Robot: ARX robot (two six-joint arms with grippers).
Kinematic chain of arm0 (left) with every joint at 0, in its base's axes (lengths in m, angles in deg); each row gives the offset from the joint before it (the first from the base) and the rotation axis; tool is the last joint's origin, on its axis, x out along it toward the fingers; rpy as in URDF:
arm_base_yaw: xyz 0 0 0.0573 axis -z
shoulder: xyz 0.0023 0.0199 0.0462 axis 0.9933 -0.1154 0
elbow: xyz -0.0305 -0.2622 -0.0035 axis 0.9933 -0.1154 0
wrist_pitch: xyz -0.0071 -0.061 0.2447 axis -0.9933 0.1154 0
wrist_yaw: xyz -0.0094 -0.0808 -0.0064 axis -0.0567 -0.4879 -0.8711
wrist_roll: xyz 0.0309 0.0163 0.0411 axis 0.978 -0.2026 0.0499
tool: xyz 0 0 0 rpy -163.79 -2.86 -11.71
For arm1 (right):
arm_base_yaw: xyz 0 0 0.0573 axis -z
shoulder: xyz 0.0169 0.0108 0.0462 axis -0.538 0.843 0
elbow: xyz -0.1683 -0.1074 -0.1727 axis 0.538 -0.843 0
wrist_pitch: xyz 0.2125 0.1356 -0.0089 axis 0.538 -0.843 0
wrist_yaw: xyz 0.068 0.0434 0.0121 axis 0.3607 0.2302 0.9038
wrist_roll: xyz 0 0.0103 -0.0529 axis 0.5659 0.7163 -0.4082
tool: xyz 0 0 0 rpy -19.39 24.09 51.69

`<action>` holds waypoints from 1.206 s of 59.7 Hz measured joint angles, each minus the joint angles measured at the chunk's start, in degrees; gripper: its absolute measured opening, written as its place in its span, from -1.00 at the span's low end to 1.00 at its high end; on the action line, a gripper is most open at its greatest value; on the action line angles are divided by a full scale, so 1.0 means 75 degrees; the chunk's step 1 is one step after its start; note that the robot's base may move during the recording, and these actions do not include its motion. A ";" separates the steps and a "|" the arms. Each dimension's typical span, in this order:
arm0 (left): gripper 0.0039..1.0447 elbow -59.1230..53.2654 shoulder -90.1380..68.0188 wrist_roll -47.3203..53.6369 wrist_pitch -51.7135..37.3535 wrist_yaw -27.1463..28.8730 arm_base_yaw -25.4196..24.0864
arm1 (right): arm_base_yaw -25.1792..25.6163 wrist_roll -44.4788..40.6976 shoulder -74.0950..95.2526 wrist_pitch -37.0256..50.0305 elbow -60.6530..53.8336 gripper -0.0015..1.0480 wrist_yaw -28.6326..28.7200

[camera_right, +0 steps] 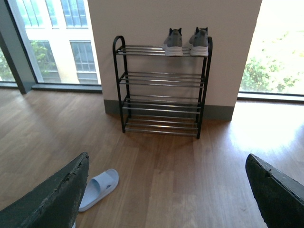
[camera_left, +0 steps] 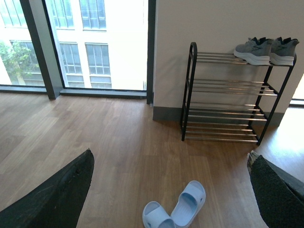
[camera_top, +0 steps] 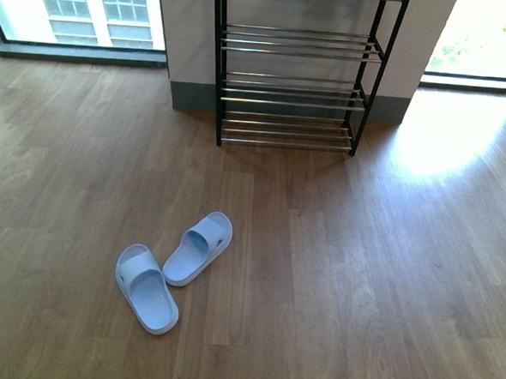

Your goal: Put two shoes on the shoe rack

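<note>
Two pale blue slides lie on the wood floor, one (camera_top: 146,288) nearer me and one (camera_top: 200,247) angled toward the shoe rack (camera_top: 293,89), close together. The black-framed rack with silver rods stands against the far wall. A pair of grey sneakers (camera_right: 186,42) sits on its top shelf at the right end. The sneakers (camera_left: 266,50) also show in the left wrist view. My left gripper (camera_left: 171,190) is open and points level ahead. My right gripper (camera_right: 166,190) is open over bare floor, with one slide (camera_right: 97,188) beside its finger.
Tall windows (camera_top: 84,7) flank the wall pillar on both sides, with a bright sunlit patch (camera_top: 449,141) on the floor to the right of the rack. The rack's three lower shelves (camera_right: 161,107) hold nothing. Wood floor stretches between the slides and the rack.
</note>
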 joint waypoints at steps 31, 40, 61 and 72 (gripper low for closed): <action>0.83 0.0000 0.0000 -0.0003 0.0000 -0.0003 0.0000 | 0.0000 0.0003 0.0000 0.0000 0.0000 0.82 0.0000; 0.83 0.0000 0.0000 -0.0003 0.0000 -0.0003 0.0000 | 0.0000 0.0000 0.0000 0.0000 0.0000 0.82 0.0000; 0.83 0.0000 0.0000 0.0000 0.0003 -0.0003 0.0000 | 0.0000 0.0000 0.0000 0.0000 0.0000 0.82 0.0000; 0.83 0.0000 0.0000 0.0000 0.0000 -0.0003 0.0000 | 0.0000 0.0000 0.0000 0.0000 0.0000 0.82 0.0000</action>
